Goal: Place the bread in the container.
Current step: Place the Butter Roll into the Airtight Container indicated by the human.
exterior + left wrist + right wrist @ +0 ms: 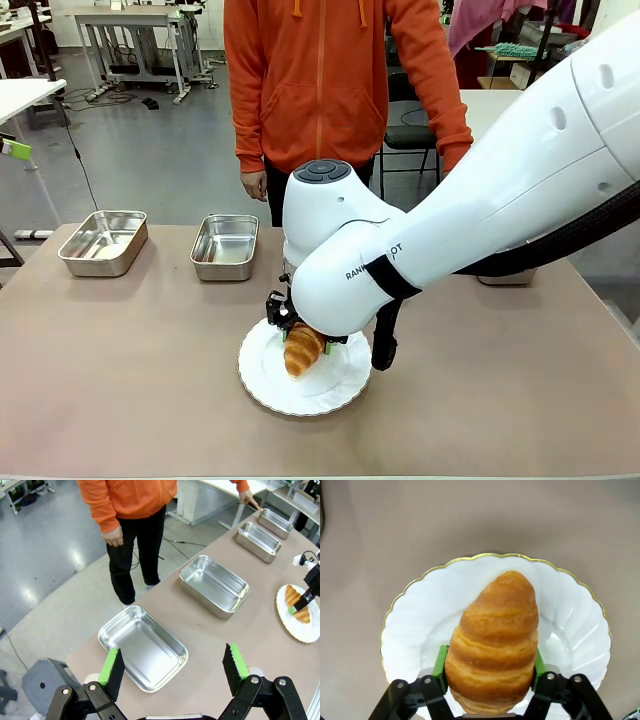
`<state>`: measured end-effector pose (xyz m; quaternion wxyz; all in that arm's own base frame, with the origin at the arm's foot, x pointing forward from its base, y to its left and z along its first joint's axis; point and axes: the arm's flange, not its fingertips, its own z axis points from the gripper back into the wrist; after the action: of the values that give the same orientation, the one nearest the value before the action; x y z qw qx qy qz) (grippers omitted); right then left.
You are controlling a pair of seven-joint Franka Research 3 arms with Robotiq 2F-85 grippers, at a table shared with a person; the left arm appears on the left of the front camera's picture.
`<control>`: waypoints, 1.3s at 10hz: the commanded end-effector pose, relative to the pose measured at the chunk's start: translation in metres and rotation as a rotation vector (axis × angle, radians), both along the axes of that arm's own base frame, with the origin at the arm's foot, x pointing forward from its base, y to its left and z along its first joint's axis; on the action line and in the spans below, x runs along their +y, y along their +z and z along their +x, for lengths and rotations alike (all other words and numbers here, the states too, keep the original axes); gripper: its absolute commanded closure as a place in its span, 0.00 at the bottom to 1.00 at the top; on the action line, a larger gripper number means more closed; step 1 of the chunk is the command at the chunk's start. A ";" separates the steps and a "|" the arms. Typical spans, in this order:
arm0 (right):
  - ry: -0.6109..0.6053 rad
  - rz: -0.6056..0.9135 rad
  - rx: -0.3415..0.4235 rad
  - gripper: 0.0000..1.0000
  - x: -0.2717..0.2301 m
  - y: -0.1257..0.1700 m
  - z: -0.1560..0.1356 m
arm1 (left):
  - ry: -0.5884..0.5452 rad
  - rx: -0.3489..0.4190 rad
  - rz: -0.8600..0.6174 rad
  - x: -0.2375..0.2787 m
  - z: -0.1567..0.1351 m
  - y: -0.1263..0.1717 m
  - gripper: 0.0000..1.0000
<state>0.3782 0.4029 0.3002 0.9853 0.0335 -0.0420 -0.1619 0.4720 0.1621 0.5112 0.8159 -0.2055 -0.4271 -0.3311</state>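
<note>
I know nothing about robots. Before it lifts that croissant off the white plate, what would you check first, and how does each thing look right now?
1. Grip: the right pincer has its green pads against both sides of the bread: ok.
2. Bread whole, not crushed: ok.
3. Nothing lying on the bread or the white plate around it: ok.
4. Steel tray beyond the plate is empty: ok.
5. Left pincer open and well away from the plate: ok.
6. Person's hand by the farthest tray: not ok for that tray.

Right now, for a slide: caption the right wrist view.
Black green-padded right gripper clamps a golden-brown ridged croissant over a white scalloped plate.
</note>
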 end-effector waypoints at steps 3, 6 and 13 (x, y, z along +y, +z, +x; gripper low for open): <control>0.000 0.001 -0.003 0.58 0.000 0.002 0.001 | -0.005 -0.003 -0.010 0.001 -0.001 0.001 0.00; 0.000 0.001 -0.003 0.58 0.000 0.002 0.001 | -0.005 -0.003 -0.010 0.001 -0.001 0.001 0.00; 0.073 0.071 -0.056 0.58 -0.094 0.186 0.049 | -0.005 -0.003 -0.010 0.001 -0.001 0.001 0.00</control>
<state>0.4194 0.3291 0.4734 0.9805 0.0837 -0.0808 -0.1584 0.4718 0.1625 0.5115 0.8159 -0.2053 -0.4274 -0.3309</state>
